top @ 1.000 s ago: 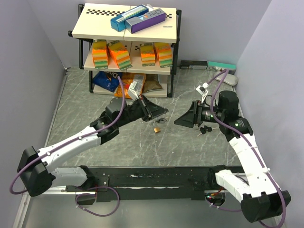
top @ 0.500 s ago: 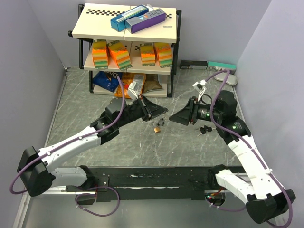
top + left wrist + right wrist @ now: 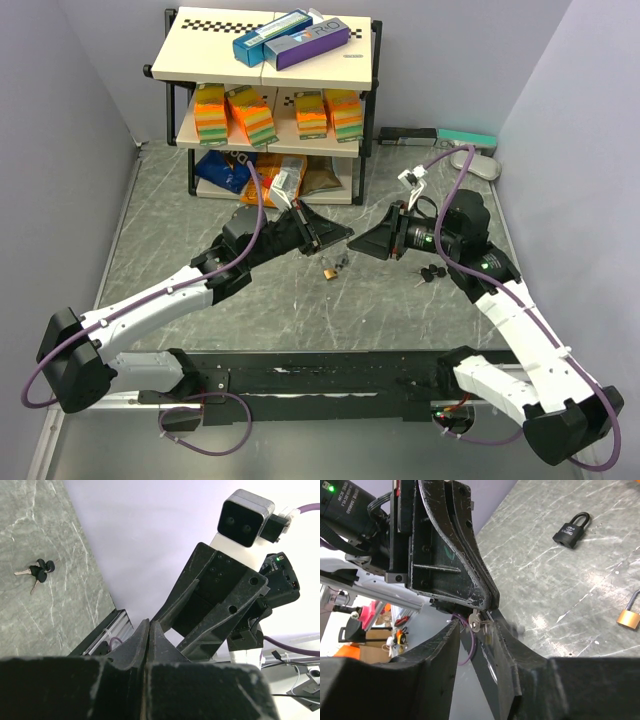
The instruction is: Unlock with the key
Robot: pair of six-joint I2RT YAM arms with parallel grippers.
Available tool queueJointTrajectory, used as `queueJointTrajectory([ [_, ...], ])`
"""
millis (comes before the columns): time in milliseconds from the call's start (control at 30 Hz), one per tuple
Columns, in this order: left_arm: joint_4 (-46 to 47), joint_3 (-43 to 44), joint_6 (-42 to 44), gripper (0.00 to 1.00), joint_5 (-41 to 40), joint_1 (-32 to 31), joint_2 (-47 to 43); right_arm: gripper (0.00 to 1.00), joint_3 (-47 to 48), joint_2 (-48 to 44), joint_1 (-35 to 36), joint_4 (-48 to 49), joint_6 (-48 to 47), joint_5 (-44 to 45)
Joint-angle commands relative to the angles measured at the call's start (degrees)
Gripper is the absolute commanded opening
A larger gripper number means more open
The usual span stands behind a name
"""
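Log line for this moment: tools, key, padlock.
left tool: shut on small silver key | right tool: open, tips at key | brass padlock: lying free

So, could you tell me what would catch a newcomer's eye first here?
Mid-scene, the left arm's fingers pinch a silver key, nose to nose with the right arm's fingers, which stand open around it. A brass padlock lies on the table just beneath them.
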Motion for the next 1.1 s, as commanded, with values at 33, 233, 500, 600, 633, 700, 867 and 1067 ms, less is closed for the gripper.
queueJointTrajectory([
  [33,3.50,1.30,-0.36,0.01,0.40,0.15,0.35,0.37,-0.57,0.27,0.48,3.89,1.30,-0.26],
  [233,3.50,1.57,-0.27,0.01,0.40,0.06,0.53,0.27,-1.19,0.18,0.39,4.60,1.66,-0.52],
  [500,4.03,1.48,-0.27,0.01,0.76,0.15,0.71,0.15,-2.24,0.10,0.57,6.79,3.06,-0.96],
  [600,4.38,0.96,-0.45,0.01,0.76,0.15,0.62,0.04,-2.77,0.27,0.57,8.11,4.11,-1.31],
  [633,4.47,0.95,-0.45,0.01,0.76,0.06,0.45,0.00,-3.20,0.18,0.48,8.55,4.47,-1.40],
  [700,4.47,0.87,-0.45,0.01,0.76,0.06,0.36,0.00,-3.38,0.09,0.48,9.08,4.91,-1.40],
  [867,4.21,1.04,-0.10,0.02,1.02,0.15,0.27,0.00,-3.56,-0.08,0.48,8.73,4.73,-1.05],
  [1067,-3.41,4.20,3.06,0.69,-2.83,0.15,-0.61,0.00,-2.07,-0.78,0.48,4.78,0.70,1.67],
])
